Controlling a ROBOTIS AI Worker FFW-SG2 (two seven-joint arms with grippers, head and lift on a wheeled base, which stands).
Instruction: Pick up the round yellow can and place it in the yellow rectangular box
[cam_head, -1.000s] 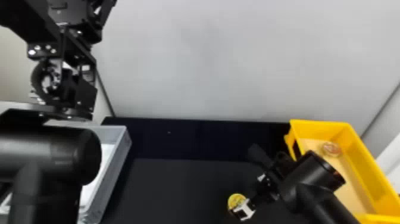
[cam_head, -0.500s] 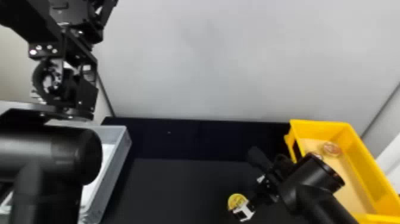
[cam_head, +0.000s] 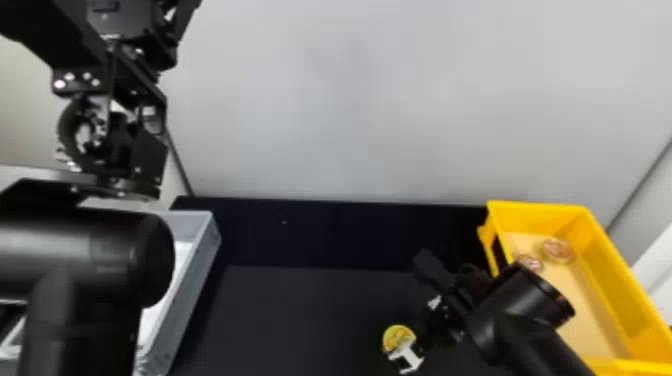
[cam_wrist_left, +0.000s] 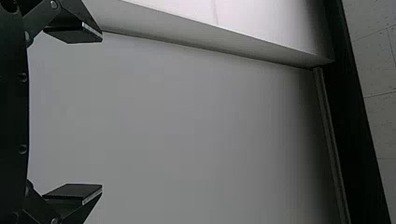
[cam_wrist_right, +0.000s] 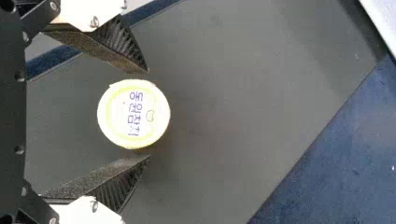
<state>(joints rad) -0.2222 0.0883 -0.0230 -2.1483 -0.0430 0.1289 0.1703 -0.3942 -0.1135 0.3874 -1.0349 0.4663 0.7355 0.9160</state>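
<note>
Left of the yellow box (cam_head: 611, 280), and well apart from it, one can (cam_head: 397, 336) sits on the dark surface (cam_head: 300, 312), its round lid facing up. The right gripper (cam_head: 417, 331) is at the can, also left of the box. In its wrist view the jaws are spread, one on each side of the can, with a narrow gap showing on both sides, so nothing is pinched. The right arm (cam_head: 532, 300) crosses in front of the box's left side.

Inside the box lie two round things: one (cam_head: 557, 250) toward the far end, the other (cam_head: 529, 262) beside it, nearer the left wall and partly hidden by the arm.

Far to the left of the box is one grey tray (cam_head: 192, 287) with something white (cam_head: 156, 315) in it. The left gripper (cam_head: 145, 30) is raised, also far left of the box; its jaws are wide apart with nothing between them. One pale wall (cam_head: 375, 100) stands behind the box.
</note>
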